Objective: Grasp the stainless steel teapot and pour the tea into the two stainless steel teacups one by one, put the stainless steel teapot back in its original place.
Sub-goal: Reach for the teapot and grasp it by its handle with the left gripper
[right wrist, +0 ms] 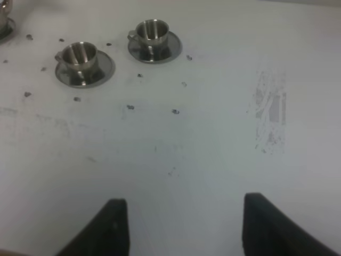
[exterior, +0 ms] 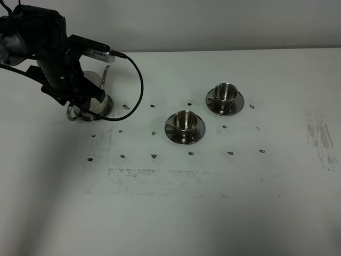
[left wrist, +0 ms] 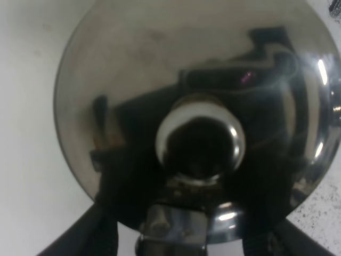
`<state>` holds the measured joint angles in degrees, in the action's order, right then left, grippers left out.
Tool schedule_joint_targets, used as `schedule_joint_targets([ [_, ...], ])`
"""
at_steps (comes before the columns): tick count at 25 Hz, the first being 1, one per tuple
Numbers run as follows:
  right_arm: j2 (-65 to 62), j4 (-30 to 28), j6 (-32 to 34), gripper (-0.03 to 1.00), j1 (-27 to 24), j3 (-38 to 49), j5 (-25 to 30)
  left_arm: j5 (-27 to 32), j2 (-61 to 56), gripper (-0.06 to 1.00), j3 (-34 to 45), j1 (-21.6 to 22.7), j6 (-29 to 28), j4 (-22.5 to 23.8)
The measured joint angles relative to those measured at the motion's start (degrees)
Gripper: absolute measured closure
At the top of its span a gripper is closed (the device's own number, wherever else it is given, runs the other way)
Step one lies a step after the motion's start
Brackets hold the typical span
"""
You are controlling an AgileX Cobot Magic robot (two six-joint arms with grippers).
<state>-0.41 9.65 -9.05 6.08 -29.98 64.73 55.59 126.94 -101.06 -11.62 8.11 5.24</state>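
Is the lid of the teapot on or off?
On: in the left wrist view the domed lid with its knob covers the teapot.

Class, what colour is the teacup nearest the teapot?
Shiny silver steel. The teacup shows best in the right wrist view.

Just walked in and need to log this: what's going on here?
The left gripper is down over the teapot at the far left of the table, jaws either side of its handle; whether it grips is unclear. The teapot is not yet lifted. The near cup and far cup sit on saucers, looking empty. The right gripper hangs open over the table.
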Motion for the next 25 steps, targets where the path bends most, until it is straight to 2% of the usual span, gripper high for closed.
schedule_joint_targets([
  [16,0.0,0.0,0.0,0.51,0.0,0.0,0.0,0.14,0.52,0.45,0.0,0.0,-1.54,0.01],
  [20,0.0,0.0,0.0,0.51,0.0,0.0,0.0,0.14,0.52,0.54,0.0,-0.26,-3.26,0.01],
  [25,0.0,0.0,0.0,0.51,0.0,0.0,0.0,0.28,0.52,0.73,0.0,-1.09,-4.65,0.07],
])
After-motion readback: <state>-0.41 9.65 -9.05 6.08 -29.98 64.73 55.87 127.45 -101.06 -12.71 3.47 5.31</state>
